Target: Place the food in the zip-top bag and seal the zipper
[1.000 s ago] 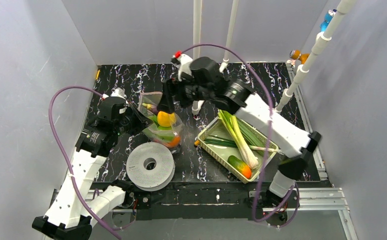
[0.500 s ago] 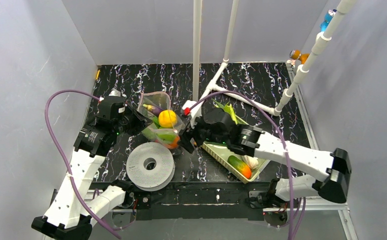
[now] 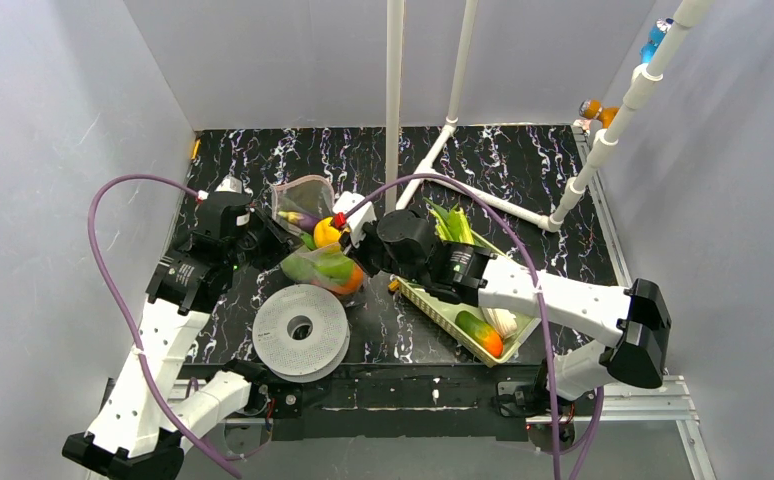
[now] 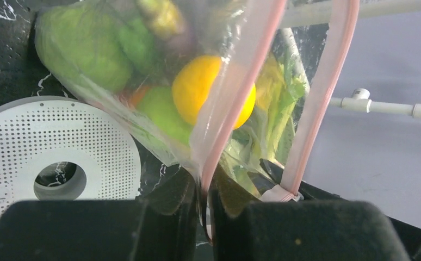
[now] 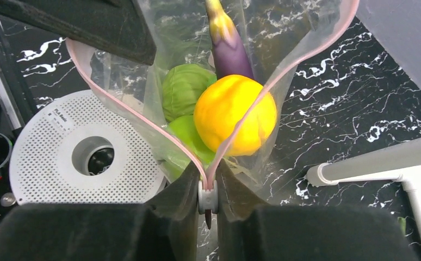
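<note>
The zip-top bag (image 3: 315, 262) lies between my two grippers, just behind the white spool. Through its clear plastic show a yellow-orange fruit (image 5: 235, 117), a purple eggplant (image 5: 230, 51), a cabbage (image 5: 185, 89) and a green apple (image 5: 186, 138). The pink zipper (image 5: 219, 157) gapes in a V. My right gripper (image 5: 208, 204) is shut on the white slider at the V's point. My left gripper (image 4: 205, 201) pinches one pink lip of the mouth (image 4: 235, 98) at the bag's left end. Leeks (image 3: 453, 225) and a papaya (image 3: 480, 333) lie in the tray, partly under my right arm.
The white spool (image 3: 300, 331) sits right in front of the bag. A pale green tray (image 3: 425, 296) stands to the right. A white pipe frame (image 3: 483, 200) crosses the back of the table, with an upright pole (image 3: 394, 100). Grey walls close both sides.
My right arm swung down from behind the bag to its right end and closed on the zipper slider. The bag sagged lower. My left gripper stayed on the bag's lip.
</note>
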Robot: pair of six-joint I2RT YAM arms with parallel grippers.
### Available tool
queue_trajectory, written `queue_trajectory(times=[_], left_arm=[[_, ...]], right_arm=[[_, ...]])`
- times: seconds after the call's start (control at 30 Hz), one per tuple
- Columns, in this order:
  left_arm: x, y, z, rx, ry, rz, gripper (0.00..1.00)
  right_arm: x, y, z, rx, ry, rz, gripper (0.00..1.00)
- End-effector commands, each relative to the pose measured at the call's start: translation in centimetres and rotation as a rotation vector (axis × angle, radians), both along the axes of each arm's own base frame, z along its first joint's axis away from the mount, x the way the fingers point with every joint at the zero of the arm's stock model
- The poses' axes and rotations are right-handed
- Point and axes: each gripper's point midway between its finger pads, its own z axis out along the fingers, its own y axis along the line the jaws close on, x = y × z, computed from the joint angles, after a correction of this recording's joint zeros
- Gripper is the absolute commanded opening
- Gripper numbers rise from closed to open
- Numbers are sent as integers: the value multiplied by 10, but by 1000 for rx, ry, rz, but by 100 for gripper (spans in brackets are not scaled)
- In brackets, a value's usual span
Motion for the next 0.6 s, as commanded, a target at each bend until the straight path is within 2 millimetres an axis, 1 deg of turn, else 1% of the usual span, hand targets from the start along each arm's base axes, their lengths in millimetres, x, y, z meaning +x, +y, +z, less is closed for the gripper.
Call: queue_trajectory(times=[0.0,0.03,0.07,0.1,0.13,0.2,0.23,0.27,0.33,0.4,0.47,0.57], left_arm=[[1,18,25,159,-137,-61,17],[1,21,28,198,-160,-79,25],[3,23,32,231,-190,-102,37],[5,23,39,262,-235,-135,45],[6,21,47,289,-284,-179,53],[9,15,62,340,-396,-273,66],[8,8,70,352,-459,-343,70],[8,2,76,386,-533,-418,73],[4,-12,85,410,-657,-542,75],[-4,-32,89,426,-773,-720,83],[-8,-47,84,440,-853,-857,83],[-8,-59,85,475,-956,-961,81]], right_arm=[[-1,-6,46,96,-79,23,13],[-4,-5,48,100,-78,50,9],[-8,-3,49,105,-71,92,6],[-13,-1,50,110,-60,138,6],[-14,1,49,113,-48,171,3],[-15,3,47,116,-21,228,1],[-14,3,46,116,-10,247,1],[-13,3,45,119,3,268,1],[-10,1,51,147,13,295,1],[-10,0,56,171,21,327,1],[-7,-1,61,186,36,340,1],[-5,-2,62,195,102,362,1]])
